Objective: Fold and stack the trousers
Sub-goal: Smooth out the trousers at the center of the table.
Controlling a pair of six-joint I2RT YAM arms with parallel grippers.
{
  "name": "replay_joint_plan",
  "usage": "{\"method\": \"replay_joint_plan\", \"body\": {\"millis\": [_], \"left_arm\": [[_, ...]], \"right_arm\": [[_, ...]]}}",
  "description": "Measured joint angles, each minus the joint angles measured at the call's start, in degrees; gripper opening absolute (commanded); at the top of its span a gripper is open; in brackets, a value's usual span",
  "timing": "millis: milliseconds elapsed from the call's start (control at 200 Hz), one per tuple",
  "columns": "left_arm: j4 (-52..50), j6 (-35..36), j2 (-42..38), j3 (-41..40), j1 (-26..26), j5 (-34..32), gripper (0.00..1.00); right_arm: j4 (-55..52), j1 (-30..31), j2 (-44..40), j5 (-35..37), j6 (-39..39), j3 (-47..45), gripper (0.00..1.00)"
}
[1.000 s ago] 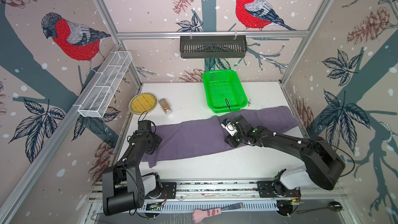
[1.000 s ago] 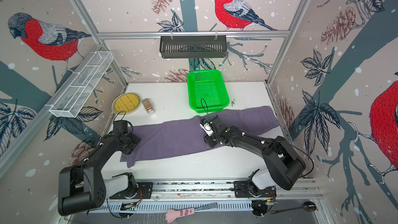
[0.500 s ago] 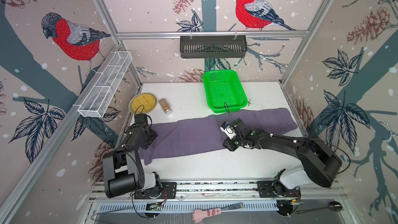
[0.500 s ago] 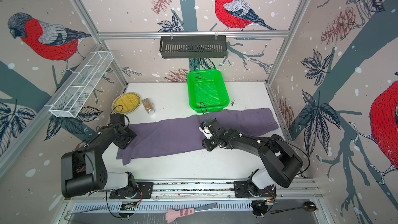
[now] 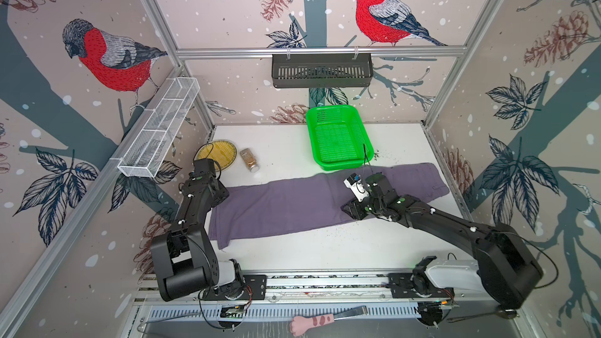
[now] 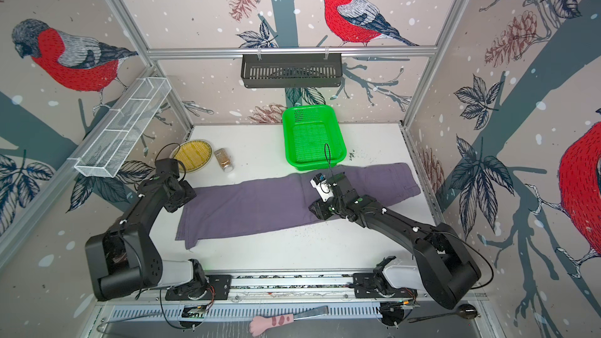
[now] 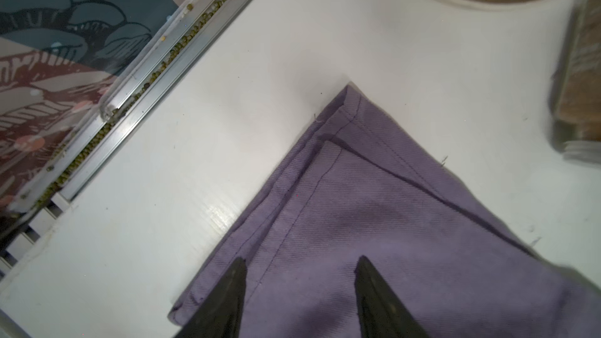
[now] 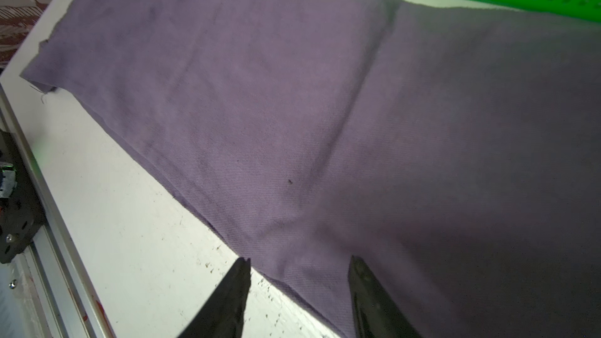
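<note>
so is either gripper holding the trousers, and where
Nothing is held: the left gripper is open over the hem of the trousers, the right gripper open over their near edge.

Green basket point(image 5: 311, 131), yellow plate point(image 5: 224, 157) and small jar point(image 5: 249, 159) on its side, all on white table point(image 5: 325, 250).

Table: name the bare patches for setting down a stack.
Widest: the strip between the trousers and the front rail. Also between the jar and the green basket, and right of that basket. Crowded: back left, around plate and jar.
</note>
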Motion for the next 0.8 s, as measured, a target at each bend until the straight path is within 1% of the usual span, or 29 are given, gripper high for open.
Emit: {"method": "replay_joint_plan", "body": {"millis": [145,225,320,440,600,735,775,800], "left_arm": [[0.0,8.2,5.01,3.85,0.85,-0.02,0.49],[1.31,11.63,7.13,4.2,0.87,0.28,0.46],[1.42,14.45,10.8,4.17,0.87,2.95,0.43],[2.64,15.54,13.81,4.13,1.14,3.13,0.43],[4.33,16.28,15.28,4.04,2.01,2.54,0.43],[5.42,17.33,17.18,4.07,2.05,3.17,0.37],[5.64,17.31,17.49,4.07,2.05,3.85,0.35],[5.68,17.31,17.64,4.07,2.05,4.26,0.31]], "right_arm": [[0.68,-1.66,-0.48,-1.09,-0.11,0.52,0.53],[0.68,-2.49,-0.37,-1.53,-0.5,1.22,0.53],[0.7,-3.3,0.07,-1.64,-1.46,1.95,0.53],[0.63,-3.54,0.15,-1.73,-1.7,2.27,0.53],[0.26,-3.76,-0.59,-1.73,-1.73,2.25,0.54],[0.09,-3.76,-0.63,-1.73,-1.73,2.25,0.54],[-0.09,-3.76,-0.66,-1.73,-1.75,2.25,0.54],[-0.17,-3.78,-0.68,-1.73,-1.75,2.25,0.54]]}}
